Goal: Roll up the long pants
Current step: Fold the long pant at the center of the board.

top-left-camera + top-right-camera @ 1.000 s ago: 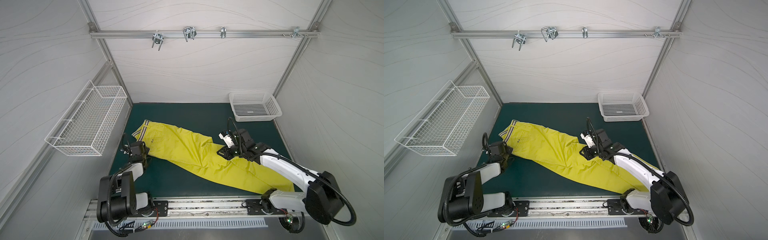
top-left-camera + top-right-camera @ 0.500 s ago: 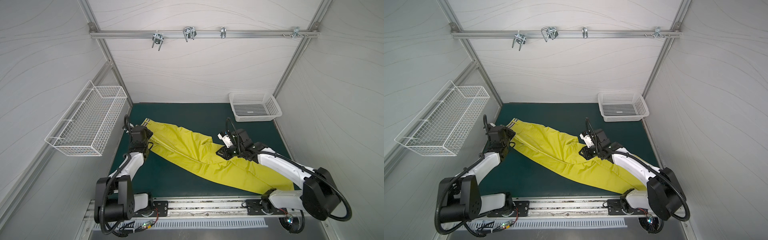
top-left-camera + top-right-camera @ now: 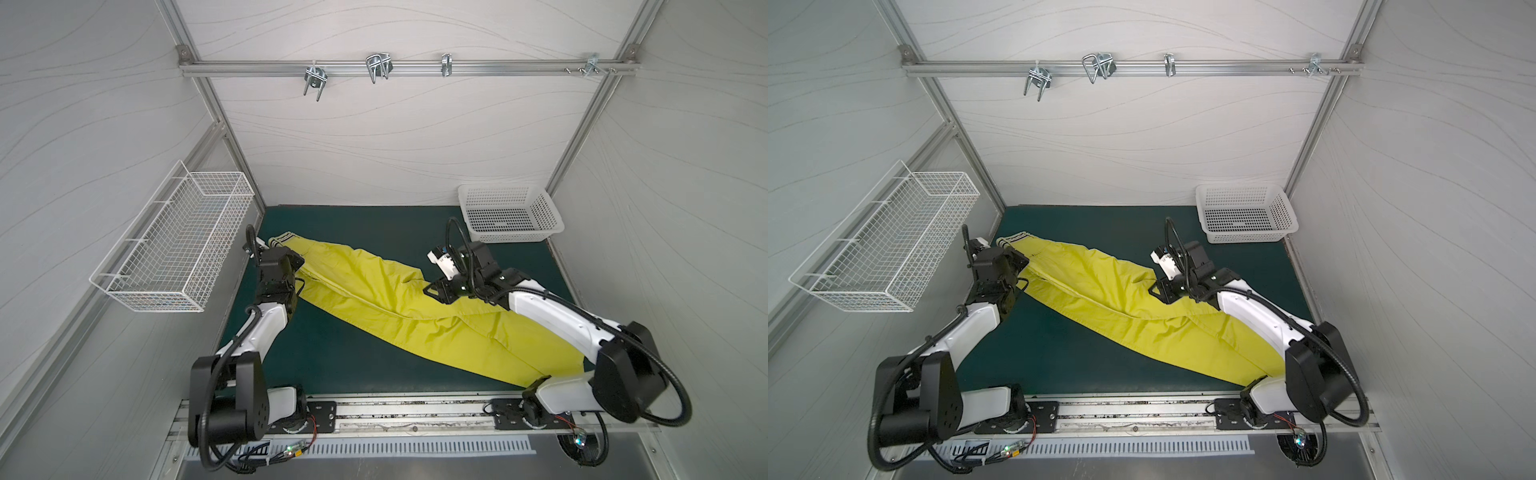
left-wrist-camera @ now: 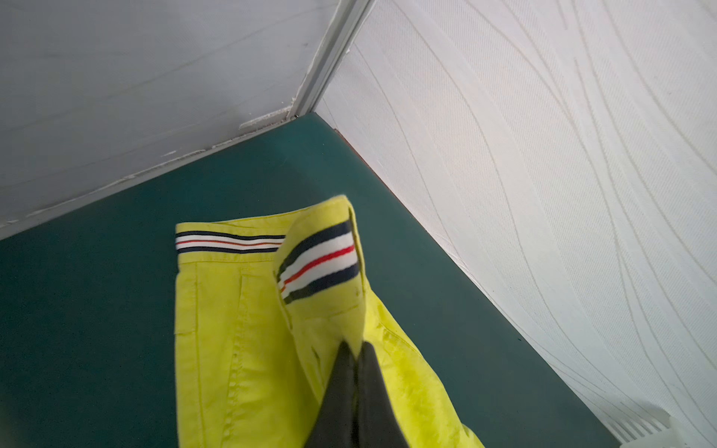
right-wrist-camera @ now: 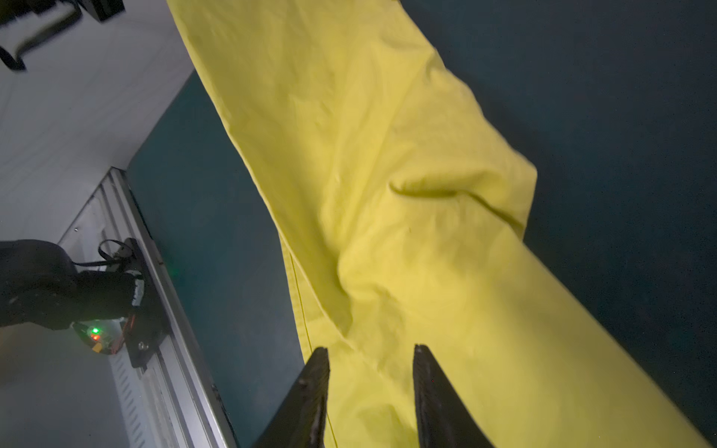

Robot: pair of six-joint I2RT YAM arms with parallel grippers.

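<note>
The long pants [image 3: 395,307] [image 3: 1121,299] are bright yellow-green and lie slantwise across the green mat, from the striped waistband [image 3: 279,240] at the back left to the leg ends at the front right. My left gripper [image 4: 357,349] [image 3: 291,268] is shut on a pinch of pants fabric just below the waistband [image 4: 229,243]; one waistband corner is folded over. My right gripper [image 5: 370,351] [image 3: 436,291] hovers over the middle of the pants [image 5: 388,194], by a bunched fold at the far edge. Its jaws are open with only fabric beneath them.
A white plastic basket [image 3: 509,218] stands at the back right corner. A wire basket [image 3: 174,245] hangs on the left wall close to my left arm. A metal rail with hooks [image 3: 376,66] crosses the back wall. The arm base rail [image 3: 415,411] runs along the front.
My left gripper has moved from the front-left toward the back, carrying the waist end with it. The right gripper's jaws have spread a little and shifted slightly left.
</note>
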